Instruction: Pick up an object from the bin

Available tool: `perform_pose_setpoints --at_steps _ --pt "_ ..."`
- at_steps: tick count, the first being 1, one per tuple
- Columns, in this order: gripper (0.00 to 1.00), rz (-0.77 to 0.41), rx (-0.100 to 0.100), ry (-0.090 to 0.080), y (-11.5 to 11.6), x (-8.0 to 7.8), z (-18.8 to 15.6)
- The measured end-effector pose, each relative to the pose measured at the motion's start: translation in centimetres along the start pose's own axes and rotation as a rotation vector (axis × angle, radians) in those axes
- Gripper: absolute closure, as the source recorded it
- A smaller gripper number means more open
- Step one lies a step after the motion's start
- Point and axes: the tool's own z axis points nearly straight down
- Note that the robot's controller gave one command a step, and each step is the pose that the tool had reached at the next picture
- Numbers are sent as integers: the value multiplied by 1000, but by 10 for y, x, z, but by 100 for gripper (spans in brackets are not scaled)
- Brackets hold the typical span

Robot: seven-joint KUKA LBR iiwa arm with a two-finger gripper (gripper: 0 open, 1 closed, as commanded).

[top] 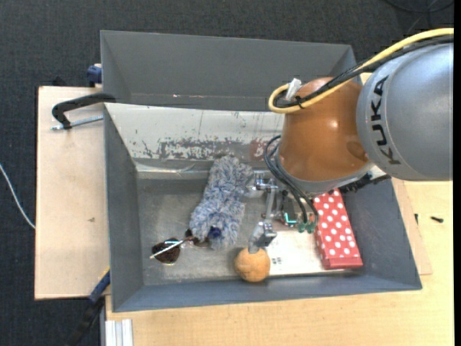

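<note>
My gripper (263, 234) hangs low in the middle of the bin, its metal fingers pointing down just above a round tan ball (252, 264) near the front wall. Nothing sits between the fingers. A fluffy blue-and-white cloth (220, 198) lies immediately to the gripper's left. A red box with white polka dots (338, 230) lies to its right, along the bin's right side, resting on a flat white card (295, 256).
A pair of sunglasses (173, 249) lies at the front left of the bin floor, next to the cloth's lower end. The arm with its orange cover reaches in from the right and hides the bin's back right part.
</note>
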Motion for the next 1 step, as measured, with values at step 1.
perform_pose_setpoints --at_steps 1 --pt "0 1 0 -6 0 -1 -3"
